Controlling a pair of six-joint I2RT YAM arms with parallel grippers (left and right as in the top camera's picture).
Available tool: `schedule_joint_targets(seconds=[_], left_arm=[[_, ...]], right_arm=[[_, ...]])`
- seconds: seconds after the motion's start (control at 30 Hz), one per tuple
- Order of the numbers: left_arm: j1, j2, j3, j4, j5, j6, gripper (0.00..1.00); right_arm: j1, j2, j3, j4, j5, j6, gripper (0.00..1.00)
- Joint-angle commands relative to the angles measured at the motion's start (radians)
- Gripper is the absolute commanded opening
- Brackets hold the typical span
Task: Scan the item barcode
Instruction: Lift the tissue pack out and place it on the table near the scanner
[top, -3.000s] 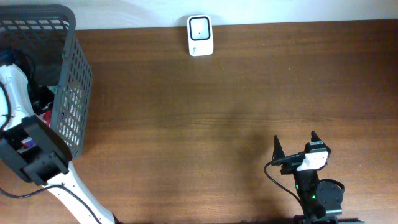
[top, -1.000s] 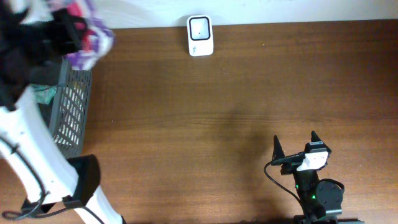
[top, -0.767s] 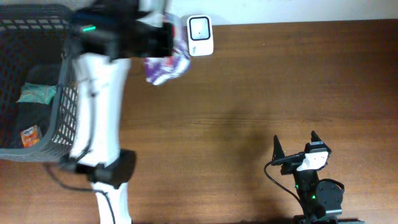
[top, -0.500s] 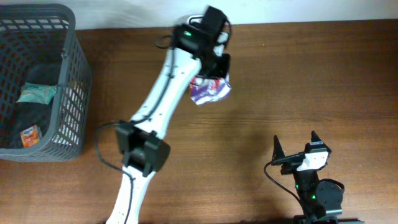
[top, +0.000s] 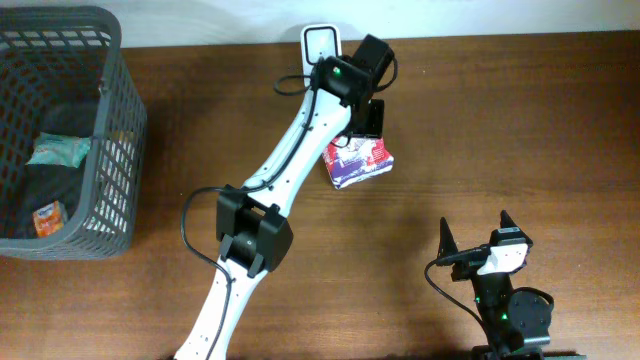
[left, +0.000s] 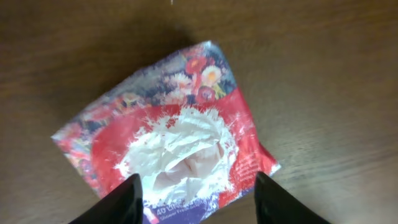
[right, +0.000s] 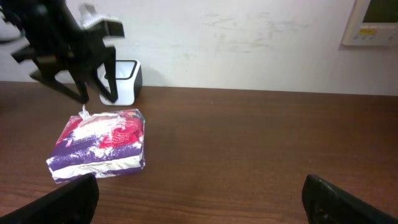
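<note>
Well, from overhead the left hand hangs just above a flowery red and purple packet that lies flat on the brown surface, near the white scanner at the back edge and well apart from the grey basket on the far side. The right hand sits idle by the front edge, spread wide and holding nothing. In the left wrist view the packet fills the space below, and the two dark fingers stand apart on either side of it, pinching nothing. A puff of crumpled white shows at the packet's middle. The right wrist view shows it side-on as a low, plump pillow resting on the surface, with the left hand poised over its back end. I'd judge it light and soft, wrapped in thin glossy film that gives and may slide under the pads. The white middle looks loose enough to grip. The firmer long edges look the better place to pinch, gently, across the narrow width. I can't see any barcode from here.
</note>
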Motion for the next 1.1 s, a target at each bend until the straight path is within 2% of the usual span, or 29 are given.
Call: schedule_joint_targets(seconds=[0.0, 0.1, 0.17, 0.2, 0.23, 0.3, 0.4, 0.43, 0.5, 0.67, 0.87, 0.93, 1.07], left_arm=[[0.06, -0.043, 0.173, -0.079, 0.01, 0.023, 0.58], [0.151, -0.124, 0.36, -0.235, -0.005, 0.093, 0.61], [0.22, -0.173, 0.439, -0.332, -0.075, 0.094, 0.62], [0.258, -0.199, 0.462, -0.348, -0.096, 0.14, 0.62], [0.307, -0.243, 0.462, -0.348, -0.077, 0.2, 0.68], [0.397, -0.325, 0.462, -0.348, -0.077, 0.2, 0.68], [0.512, -0.427, 0.462, -0.348, -0.081, 0.269, 0.73], [0.542, -0.453, 0.462, -0.348, -0.082, 0.309, 0.79], [0.596, -0.492, 0.454, -0.348, -0.08, 0.311, 0.8], [0.712, -0.518, 0.318, -0.348, -0.168, 0.311, 0.81], [0.99, -0.518, 0.074, -0.348, -0.225, 0.28, 0.82], [1.076, -0.517, -0.019, -0.342, -0.2, 0.277, 0.74], [1.166, -0.517, -0.239, -0.254, -0.195, 0.325, 0.72]], right_arm=[[-0.005, -0.006, -0.008, -0.003, 0.001, 0.008, 0.99], [-0.005, -0.006, -0.008, -0.003, 0.001, 0.008, 0.99], [-0.005, -0.006, -0.008, -0.003, 0.001, 0.008, 0.99], [-0.005, -0.006, -0.008, -0.003, 0.001, 0.008, 0.99], [-0.005, -0.006, -0.008, -0.003, 0.001, 0.008, 0.99], [-0.005, -0.006, -0.008, -0.003, 0.001, 0.008, 0.99], [-0.005, -0.006, -0.008, -0.003, 0.001, 0.008, 0.99], [-0.005, -0.006, -0.008, -0.003, 0.001, 0.008, 0.99], [-0.005, -0.006, -0.008, -0.003, 0.001, 0.008, 0.99], [-0.005, -0.006, -0.008, -0.003, 0.001, 0.008, 0.99], [-0.005, -0.006, -0.008, -0.003, 0.001, 0.008, 0.99], [-0.005, -0.006, -0.008, -0.003, 0.001, 0.008, 0.99], [-0.005, -0.006, -0.008, -0.003, 0.001, 0.008, 0.99]])
